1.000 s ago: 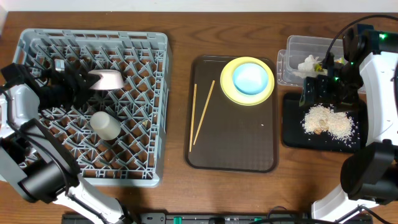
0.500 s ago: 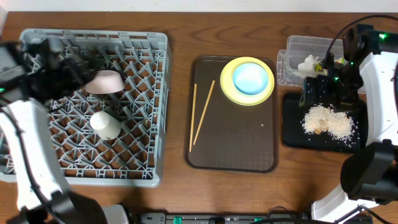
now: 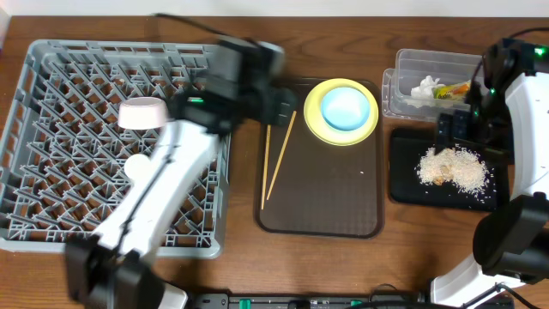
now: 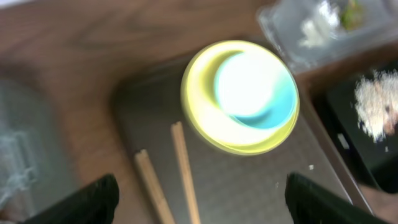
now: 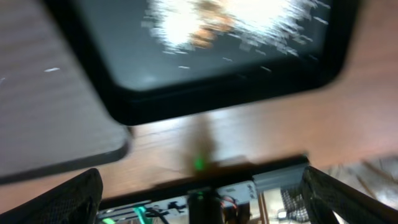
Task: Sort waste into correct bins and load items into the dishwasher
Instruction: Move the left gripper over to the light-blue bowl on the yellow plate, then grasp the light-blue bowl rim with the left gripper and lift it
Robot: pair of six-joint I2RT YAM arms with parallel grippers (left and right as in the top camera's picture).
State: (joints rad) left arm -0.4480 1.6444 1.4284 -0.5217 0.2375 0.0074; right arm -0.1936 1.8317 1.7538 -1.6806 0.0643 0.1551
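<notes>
My left gripper (image 3: 283, 107) is open and empty over the far left part of the brown tray, above the wooden chopsticks (image 3: 280, 156). In the left wrist view the gripper (image 4: 202, 208) has its jaws wide apart, with the chopsticks (image 4: 184, 171) between them and the yellow plate (image 4: 205, 118) with the light blue bowl (image 4: 258, 90) ahead. The plate (image 3: 314, 125) holds the blue bowl (image 3: 347, 107). The pink bowl (image 3: 142, 113) and the white cup (image 3: 137, 161) sit in the grey rack (image 3: 51, 77). My right gripper (image 3: 453, 133) is open and empty above the black tray (image 3: 403, 184) with food scraps (image 3: 453, 167). In the right wrist view it (image 5: 199, 205) is open too.
The clear tub (image 3: 412, 64) at the far right holds white tissue (image 3: 425, 87) and the wrapper (image 3: 450, 88). The dark brown serving tray (image 3: 326, 202) lies in the middle. The right wrist view shows the black tray's near rim (image 5: 217, 93) and the table's front edge.
My left arm has swung from the rack's left side across to the brown tray, leaving the pink bowl in the rack. My right gripper has shifted slightly right.
</notes>
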